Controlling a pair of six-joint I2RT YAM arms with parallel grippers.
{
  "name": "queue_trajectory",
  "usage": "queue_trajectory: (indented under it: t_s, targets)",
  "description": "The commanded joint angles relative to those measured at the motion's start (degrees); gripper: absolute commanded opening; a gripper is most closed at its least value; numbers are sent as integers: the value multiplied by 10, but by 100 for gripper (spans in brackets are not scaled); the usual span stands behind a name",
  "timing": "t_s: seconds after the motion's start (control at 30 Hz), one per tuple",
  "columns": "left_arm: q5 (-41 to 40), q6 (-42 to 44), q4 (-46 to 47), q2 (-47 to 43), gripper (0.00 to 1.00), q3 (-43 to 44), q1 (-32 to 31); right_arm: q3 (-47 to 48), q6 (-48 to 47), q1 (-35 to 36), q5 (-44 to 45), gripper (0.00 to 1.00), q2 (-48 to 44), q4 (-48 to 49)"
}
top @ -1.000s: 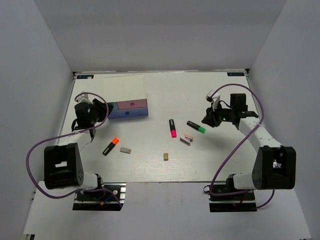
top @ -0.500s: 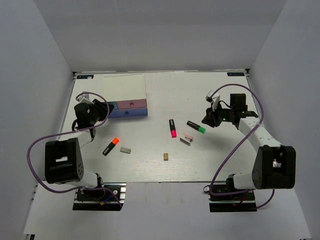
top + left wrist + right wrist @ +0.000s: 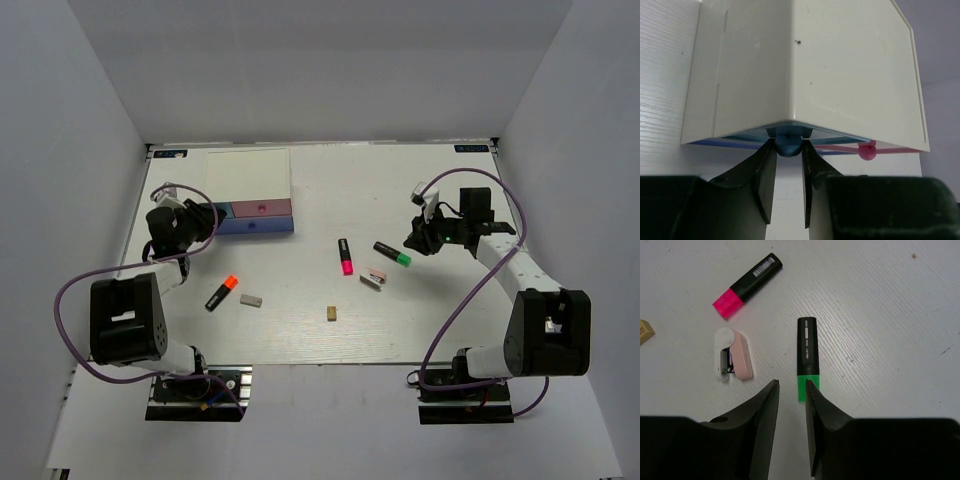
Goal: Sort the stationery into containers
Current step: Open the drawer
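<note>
At the far left of the table [image 3: 450, 310], the left gripper [image 3: 788, 146] pinches the small round knob [image 3: 788, 143] of the light blue drawer [image 3: 742, 137]. A finger is pressed to each side of the knob, just under the near corner of the white-topped box [image 3: 850, 75]. The pink drawer's knob [image 3: 867, 150] sits just beside it, untouched. None of the stationery is in a drawer yet. The orange-capped highlighter [image 3: 222, 292] and the grey-white eraser [image 3: 251, 299] lie near the left arm, and the tan eraser [image 3: 330, 313] lies mid-table. Across the table, the right gripper [image 3: 791, 384] hovers just short of the green-capped highlighter [image 3: 806, 352], its jaws a narrow gap apart and holding nothing. The pink-white stapler [image 3: 732, 360] and the pink-capped highlighter [image 3: 747, 285] lie just beyond. The step in hand appears to be opening the blue drawer. Doing it well probably means holding the knob firmly at its neck and drawing it slowly along the drawer's own line of travel. The fingers seem to meet the box at an angle, so a sideways tug could slip off the round knob or jam the drawer. Nothing braces the box, so a sharp pull may drag it across the table instead of opening the drawer. The drawer likely needs to come out only far enough to take a highlighter from above.
</note>
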Motion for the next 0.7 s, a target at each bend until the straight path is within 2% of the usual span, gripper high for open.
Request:
queue_trajectory:
  t_s: [0.0, 0.33, 0.5, 0.53, 0.57, 0.6, 0.63, 0.67]
  targets:
    - [13, 29, -30, -29, 13, -30, 5, 17, -10, 2, -5, 34, 5, -2]
    - [-6, 51, -103, -142, 11, -102, 5, 23, -10, 2, -13, 35, 18, -1]
    - [-25, 51, -140, -183, 10, -119, 5, 24, -10, 4, -16, 42, 22, -2]
    - [-25, 57, -147, -191, 13, -119, 5, 24, -10, 4, -18, 51, 21, 0]
    - [-30, 57, -154, -191, 20, -119, 5, 25, -13, 5, -20, 59, 22, -3]
    - [-30, 57, -155, -191, 45, -119, 5, 24, -13, 5, -27, 67, 23, -10]
    - [-30, 63, -160, -191, 55, -119, 5, 28, -27, 6, -35, 75, 24, -12]
    - [-30, 63, -166, -191, 63, -114, 5, 30, -37, 8, -53, 87, 24, -30]
